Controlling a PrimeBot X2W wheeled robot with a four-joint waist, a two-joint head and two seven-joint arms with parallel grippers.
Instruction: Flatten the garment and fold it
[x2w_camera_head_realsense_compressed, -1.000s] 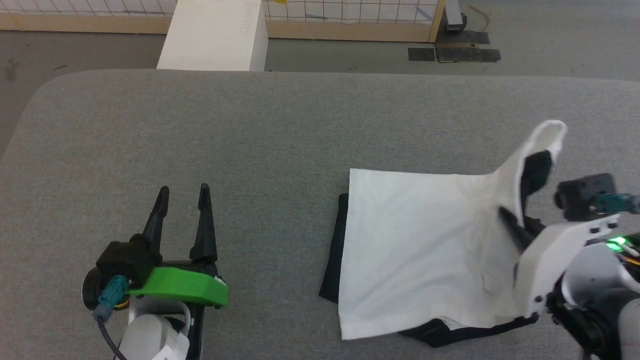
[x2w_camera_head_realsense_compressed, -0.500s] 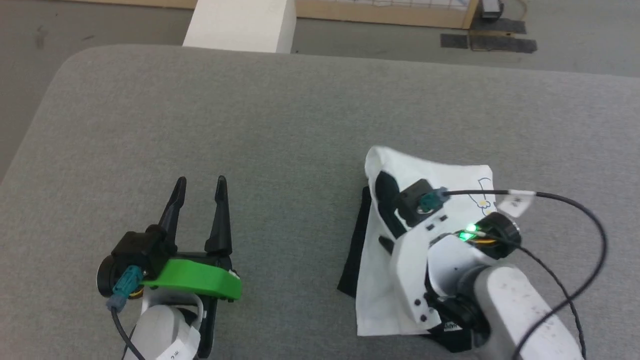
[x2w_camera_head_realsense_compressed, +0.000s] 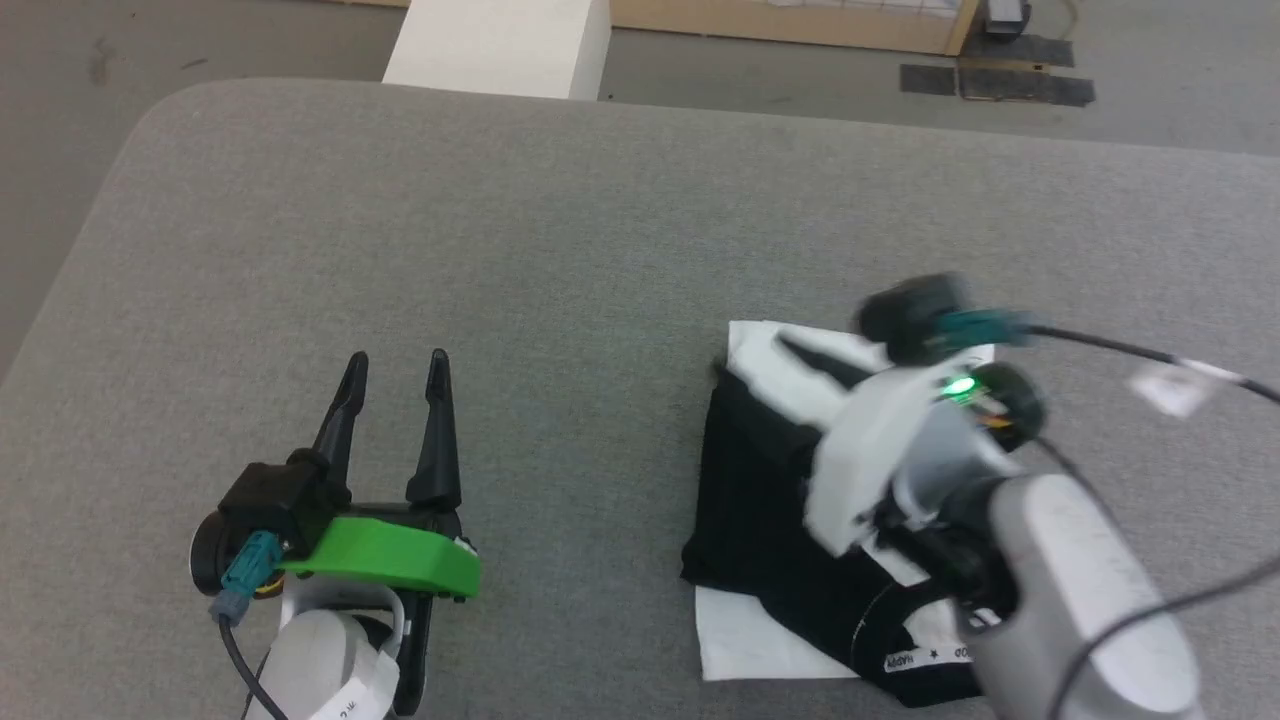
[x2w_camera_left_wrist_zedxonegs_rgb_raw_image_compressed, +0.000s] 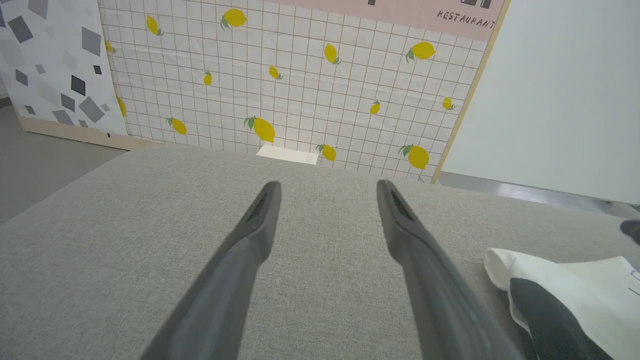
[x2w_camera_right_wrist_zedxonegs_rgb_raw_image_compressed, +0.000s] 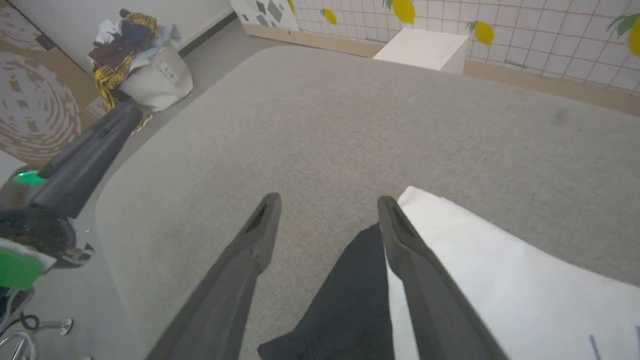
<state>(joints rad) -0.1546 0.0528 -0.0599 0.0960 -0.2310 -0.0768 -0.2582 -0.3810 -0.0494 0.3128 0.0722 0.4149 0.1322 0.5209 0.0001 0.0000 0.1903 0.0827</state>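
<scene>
Soft, even light reaches me, with only faint shadow beside the garment (x2w_camera_head_realsense_compressed: 760, 480). Above the garment, my right arm (x2w_camera_head_realsense_compressed: 870, 450) smears in motion blur, a green lamp (x2w_camera_head_realsense_compressed: 960, 386) flaring. Wrist views bow outward; the tiled wall (x2w_camera_left_wrist_zedxonegs_rgb_raw_image_compressed: 300, 75) beyond the garment curves.

1. L gripper (x2w_camera_head_realsense_compressed: 397, 362): lower left in head view, pointing up-frame, jaws well apart.
2. R gripper (x2w_camera_right_wrist_zedxonegs_rgb_raw_image_compressed: 328, 200): jaws spread wide in R wrist view.
3. R arm (x2w_camera_head_realsense_compressed: 1060, 570): pale forearm enters head view from lower right, angled up-left; wrist blurred, green light lit.
</scene>
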